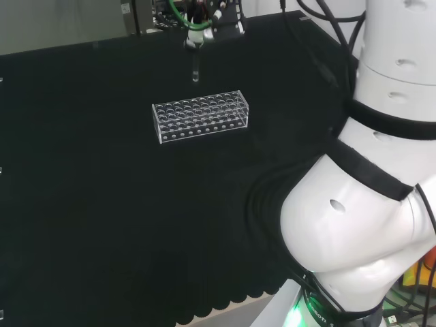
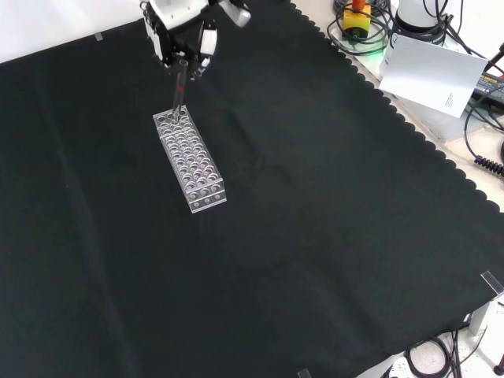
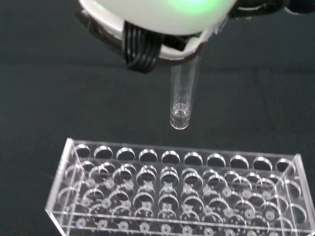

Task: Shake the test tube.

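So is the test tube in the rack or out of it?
Out. The hand holds the test tube upright in the air; its round bottom hangs clear of the rack, and the rack's visible holes are empty.

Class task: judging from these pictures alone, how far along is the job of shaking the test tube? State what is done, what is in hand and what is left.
Done: the test tube is out of the clear rack, hanging above it. In hand: the hand grips the tube's upper end, tube roughly upright. Left: the shaking itself; a still picture cannot show whether it has begun.
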Motion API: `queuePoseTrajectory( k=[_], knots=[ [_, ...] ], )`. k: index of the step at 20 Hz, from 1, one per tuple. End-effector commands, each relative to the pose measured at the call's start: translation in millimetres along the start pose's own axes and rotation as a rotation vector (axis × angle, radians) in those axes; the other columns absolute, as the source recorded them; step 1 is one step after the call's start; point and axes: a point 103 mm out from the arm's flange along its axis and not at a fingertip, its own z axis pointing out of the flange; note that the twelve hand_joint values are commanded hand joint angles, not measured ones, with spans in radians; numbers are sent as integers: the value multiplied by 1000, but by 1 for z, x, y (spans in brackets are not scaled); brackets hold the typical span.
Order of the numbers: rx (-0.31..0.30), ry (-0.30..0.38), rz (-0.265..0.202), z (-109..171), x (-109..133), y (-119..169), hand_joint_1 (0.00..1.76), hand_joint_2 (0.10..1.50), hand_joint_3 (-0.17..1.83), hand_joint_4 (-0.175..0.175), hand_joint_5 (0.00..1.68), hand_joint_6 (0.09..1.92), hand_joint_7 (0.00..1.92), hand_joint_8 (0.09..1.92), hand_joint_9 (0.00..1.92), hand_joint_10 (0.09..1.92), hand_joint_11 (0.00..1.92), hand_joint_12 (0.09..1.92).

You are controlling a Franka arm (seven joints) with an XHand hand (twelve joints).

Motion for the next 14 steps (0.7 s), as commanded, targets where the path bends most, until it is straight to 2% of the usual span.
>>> queuePoseTrajectory(
  k=[1, 7, 14],
  knots=[
    [-31, 27, -28, -28, 1, -25, 1234, 631, 615, -175, 1434, 341, 1808, 385, 1733, 312, 1354, 744],
    [-36, 52, -57, -32, 15, -40, 1234, 629, 619, -175, 1436, 340, 1808, 383, 1735, 310, 1354, 745],
    [-40, 83, -148, -37, 63, -48, 1235, 626, 623, -175, 1437, 338, 1810, 383, 1736, 308, 1354, 747]
  ],
)
